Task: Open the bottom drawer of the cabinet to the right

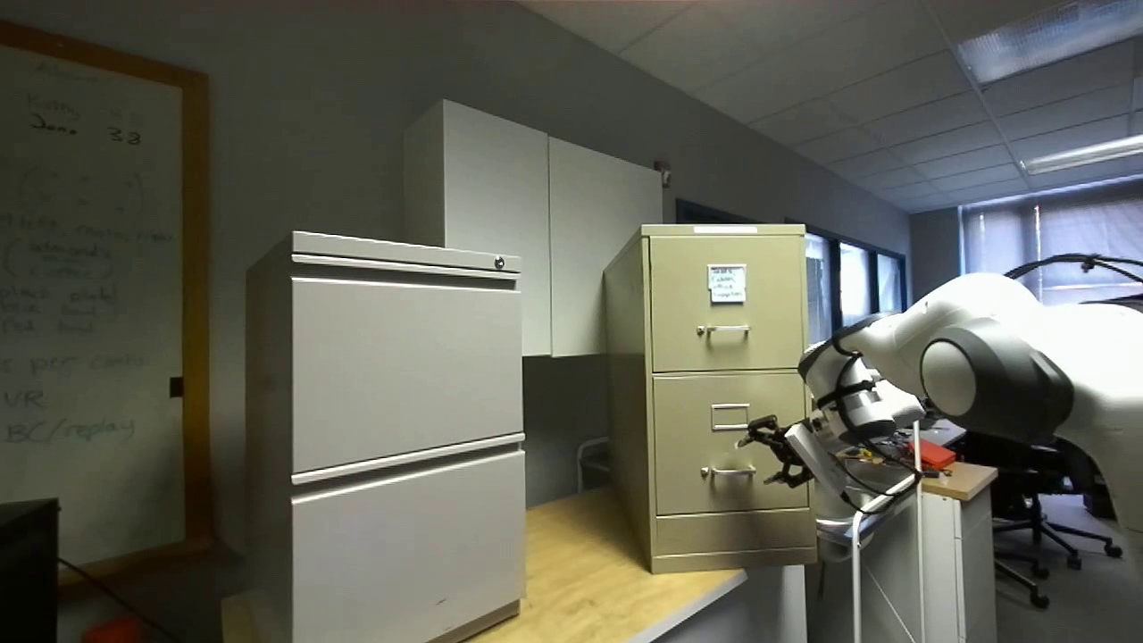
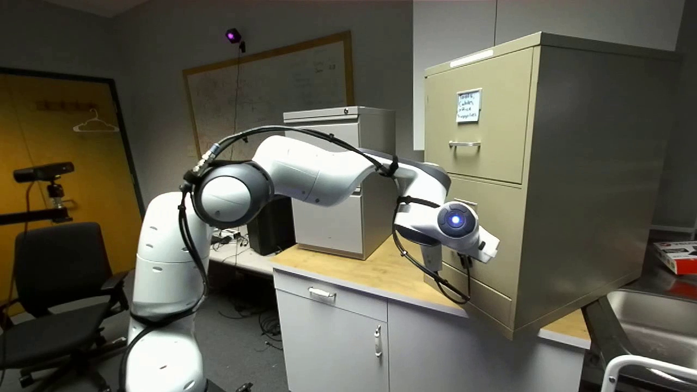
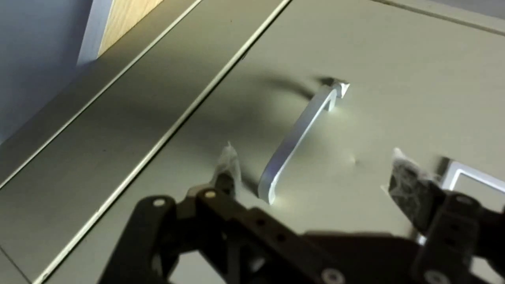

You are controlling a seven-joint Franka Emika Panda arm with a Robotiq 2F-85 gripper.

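Black two-finger gripper (image 3: 313, 161): fingers (image 3: 412, 187) spread wide, tips in translucent wrap, pointing at the front of the tall tan metal filing cabinet (image 1: 629, 384).
Plain-fronted deep tan metal bottom drawer (image 1: 683, 442): lower of the cabinet's two, closed, directly ahead of the spread tips.
Slim silvery bar handle (image 3: 294, 142): on the bottom drawer, between the two fingers in the wrist view; one end just beside the finger at left there, bar well apart from the right one.
Contact with handle: can't tell from where I stand.
Silvery rectangular label holder (image 1: 730, 428): above the handle, same drawer; in an exterior view one fingertip sits level between holder and handle, the other a bit below the bar's right end.
White jointed robot arm (image 2: 321, 171): reaches across to the cabinet; in an exterior view its round blue-lit joint cap (image 2: 456, 219) and end cover part of the bottom drawer, fingers mostly hidden.
Tan metal top drawer (image 1: 683, 339): closed, right above, with handwritten white paper sheet (image 1: 727, 284) and a second silvery handle (image 1: 728, 329).
Pale grey metal cabinet (image 1: 406, 371): two closed drawers, well apart from the gripper, on the same wood-look counter (image 1: 580, 545) as the tan one.
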